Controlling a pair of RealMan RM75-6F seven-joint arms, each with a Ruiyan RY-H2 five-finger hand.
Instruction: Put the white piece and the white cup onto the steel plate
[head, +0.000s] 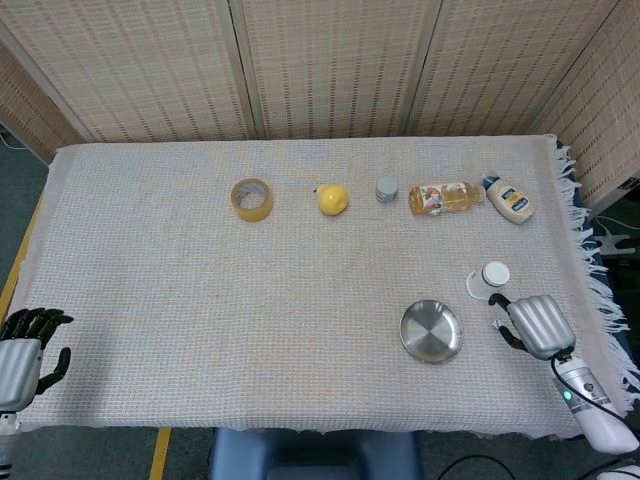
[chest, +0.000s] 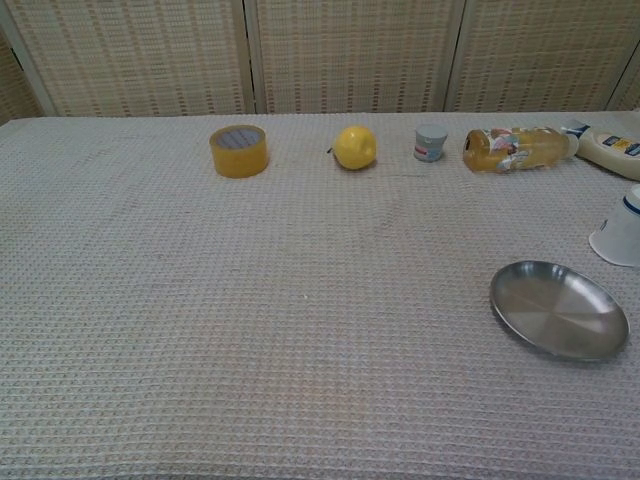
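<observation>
My right hand (head: 537, 325) sits palm-down near the table's right edge, just right of the steel plate (head: 431, 331) and just below the white cup (head: 488, 279). Its fingers curl downward over the spot where the white piece lies; I can see the piece on the cloth between my thumb and fingers, not pinched. My left hand (head: 22, 350) rests at the near left corner, fingers apart, holding nothing.

The cup stands upside down on the cloth, close to the plate's far right rim. It looks light and thin-walled, likely to tip or crush if squeezed hard, so I judge a gentle wrap around its body safest. The piece is probably tiny and light; I would take it with a fingertip pinch, and the soft woven cloth may make that fiddly. The plate looks slick, so things set on it could slide.
</observation>
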